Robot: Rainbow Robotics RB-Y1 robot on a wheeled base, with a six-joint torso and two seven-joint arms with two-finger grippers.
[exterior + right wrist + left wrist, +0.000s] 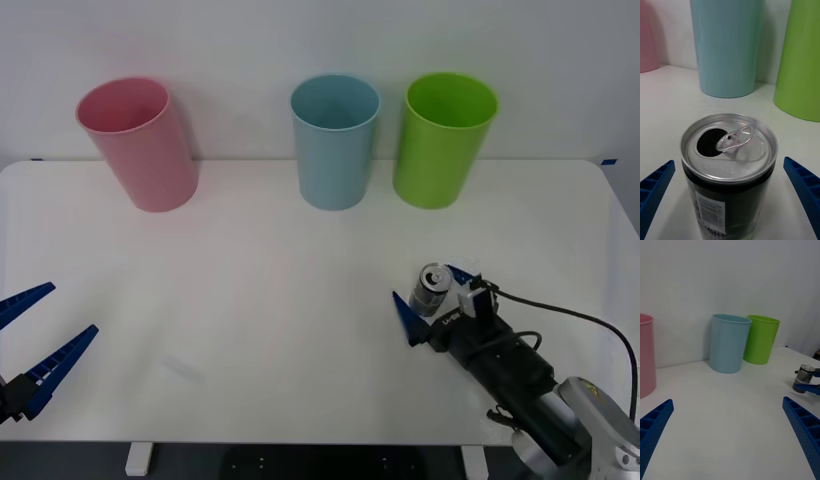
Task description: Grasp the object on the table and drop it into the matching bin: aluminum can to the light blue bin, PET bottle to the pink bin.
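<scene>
We are looking at the aluminum can (432, 289) standing upright on the white worktop (250, 300), right of centre, pull-tab up. The right hand (432, 297) is sitting around it, fingers (655, 187) spread wide with a clear gap on each side of the can; nothing is pinching yet. The can's long axis is running vertical, square across the line between the two fingers, so we judge a straight squeeze is all the grip needs. The light blue bin (335, 140) is standing well beyond the can, slightly to the left, with the lime green bin (443, 138) just beside it and the pink bin (140, 143) far left. The left hand (30, 345) is waiting spread open at the near left edge, well apart from the can.
</scene>
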